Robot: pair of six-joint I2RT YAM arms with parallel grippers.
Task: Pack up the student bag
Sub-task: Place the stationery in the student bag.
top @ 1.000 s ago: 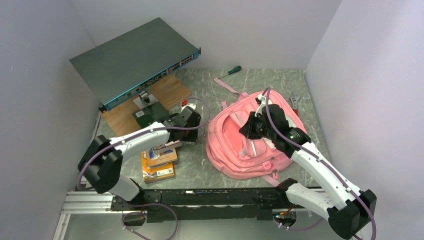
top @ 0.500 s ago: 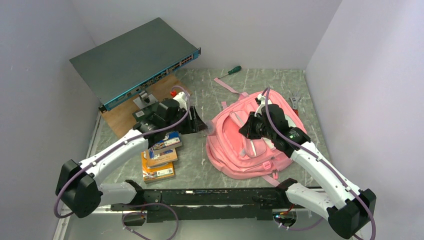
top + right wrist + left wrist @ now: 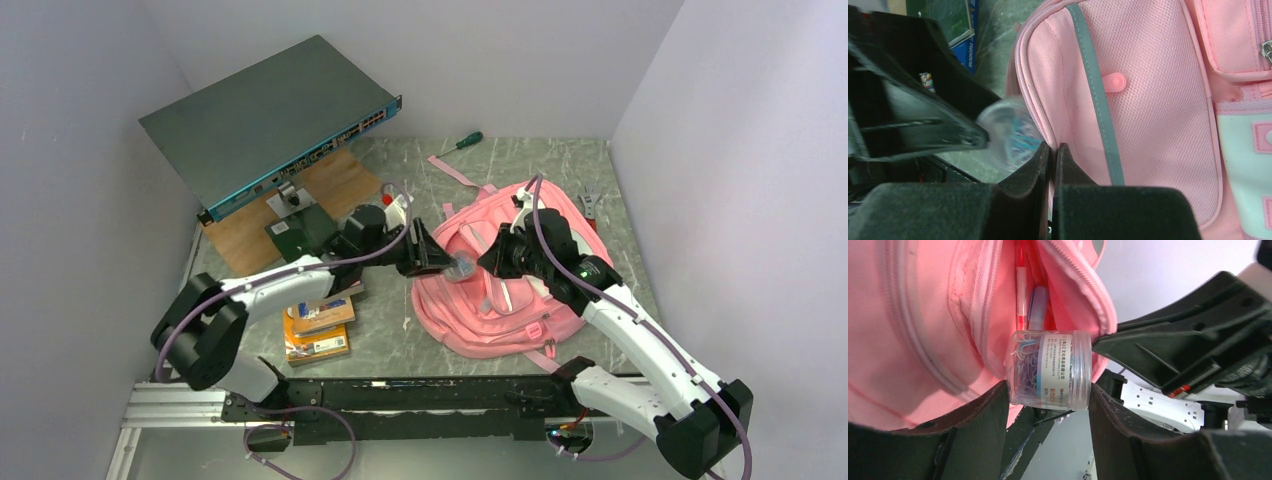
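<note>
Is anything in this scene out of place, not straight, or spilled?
Yes. The network switch at the back left stands tilted, its port edge down by the wooden board, not flat. A green-handled screwdriver lies loose behind the student bag. Nothing looks spilled; the left gripper holds the clear jar at the bag's opening.

Live from a robotics lab cell: blank white walls [image 3: 520,60] box in a marbled table [image 3: 390,335], a network switch [image 3: 270,115] leans at the back, a screwdriver [image 3: 468,140] lies by the far edge, and an aluminium rail [image 3: 170,405] runs along the front.
</note>
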